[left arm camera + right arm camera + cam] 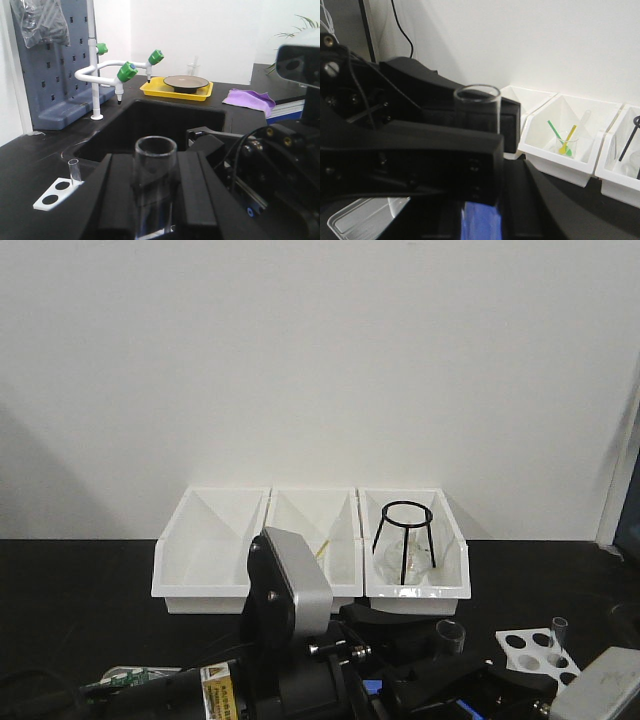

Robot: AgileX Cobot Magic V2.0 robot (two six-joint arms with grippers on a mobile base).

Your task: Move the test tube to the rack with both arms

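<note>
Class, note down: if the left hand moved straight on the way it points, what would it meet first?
Probably the black sink: the left hand, gripping the test tube, points across its open basin, with the yellow tray beyond its far rim. Depth is unclear.

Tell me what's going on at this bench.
The left gripper holds a test tube upright. The right gripper is close against the same tube, apparently mid-handover; whether it has closed is unclear. The white rack sits on the black bench, one other tube already standing in it.
</note>
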